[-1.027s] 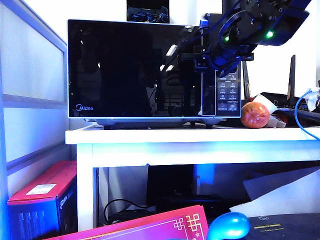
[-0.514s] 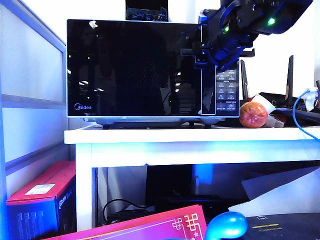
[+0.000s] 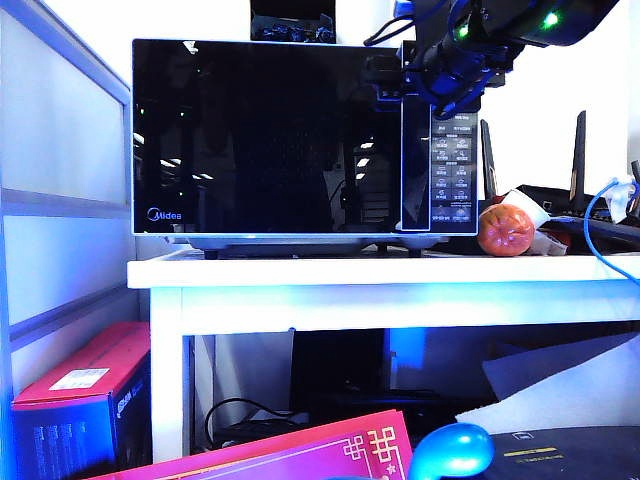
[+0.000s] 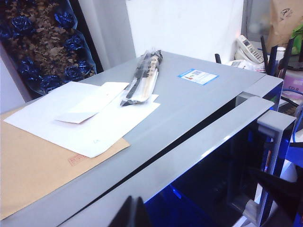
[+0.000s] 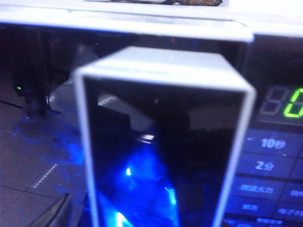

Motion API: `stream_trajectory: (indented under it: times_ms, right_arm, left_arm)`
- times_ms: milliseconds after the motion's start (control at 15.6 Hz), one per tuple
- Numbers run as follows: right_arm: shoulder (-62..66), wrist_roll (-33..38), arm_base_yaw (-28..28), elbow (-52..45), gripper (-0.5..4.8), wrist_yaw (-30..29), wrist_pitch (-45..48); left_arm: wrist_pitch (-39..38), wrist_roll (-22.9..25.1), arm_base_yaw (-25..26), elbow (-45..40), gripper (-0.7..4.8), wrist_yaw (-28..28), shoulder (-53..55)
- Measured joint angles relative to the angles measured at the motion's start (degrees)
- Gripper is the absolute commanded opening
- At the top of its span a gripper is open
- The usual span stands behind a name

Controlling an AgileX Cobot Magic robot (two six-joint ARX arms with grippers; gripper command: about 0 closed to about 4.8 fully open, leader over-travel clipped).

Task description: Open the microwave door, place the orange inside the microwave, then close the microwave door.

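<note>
The microwave stands on a white table, its black glass door almost flush. In the left wrist view a thin dark gap runs between the door's top edge and the body. My right gripper is at the top end of the tall handle. In the right wrist view the handle fills the frame, and one finger stands clear beside it, open. The orange rests on the table right of the microwave. My left gripper hovers shut above the door's top edge.
Paper sheets and a wrapped black item lie on the microwave's top. Router antennas and a blue cable stand behind the orange. A red box sits left of the table, and a blue rounded object lies in the foreground.
My right gripper has slid up the handle to its top end and its fingers have spread. The door has swung back towards the body. The orange has not moved.
</note>
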Motion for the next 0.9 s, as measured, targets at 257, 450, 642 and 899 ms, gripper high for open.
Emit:
stream_trajectory:
  times_ms: [257, 450, 642, 899]
  right_arm:
    - [-1.9, 0.0, 0.0, 0.0, 3.33, -0.5, -0.6]
    - [-2.3, 0.0, 0.0, 0.1, 3.33, -1.0, -1.5]
    - [-2.4, 0.0, -0.1, 0.1, 3.33, -2.8, -1.6]
    - [-3.2, 0.0, -0.2, 0.1, 3.33, -4.6, -3.5]
  left_arm:
    - [1.3, 0.0, 0.0, 0.0, -0.05, 0.0, 1.1]
    - [4.7, -0.1, 0.0, 0.0, -0.05, 0.0, 2.7]
    - [7.7, -0.2, 0.0, 0.0, -0.05, 0.0, 5.0]
    - [9.4, -0.2, 0.0, 0.1, -0.05, 0.0, 9.3]
